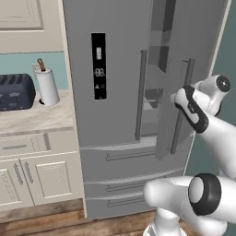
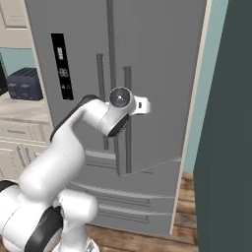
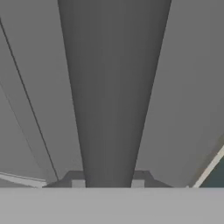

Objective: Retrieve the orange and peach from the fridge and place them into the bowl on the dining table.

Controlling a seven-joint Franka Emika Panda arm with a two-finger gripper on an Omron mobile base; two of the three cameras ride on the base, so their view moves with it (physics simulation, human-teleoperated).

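The grey steel fridge (image 1: 108,69) stands in front of me with its black display panel (image 1: 98,66) on the left door. Its right door (image 1: 203,41) is swung ajar, and shelves show in the gap. My gripper (image 3: 108,183) is shut on that door's long vertical bar handle (image 3: 113,87), with a fingertip (image 3: 78,183) on each side of the bar. From the base views my hand (image 2: 140,105) sits at mid-height on the handle (image 1: 182,115). The orange, the peach, the bowl and the dining table are out of view.
Left of the fridge runs a wall counter (image 1: 32,117) with cream cabinets, a dark toaster (image 1: 16,92) and a paper towel roll (image 1: 47,86). A dark wall panel (image 2: 226,147) stands close on the right. Fridge drawers (image 1: 124,173) lie below, above a wooden floor.
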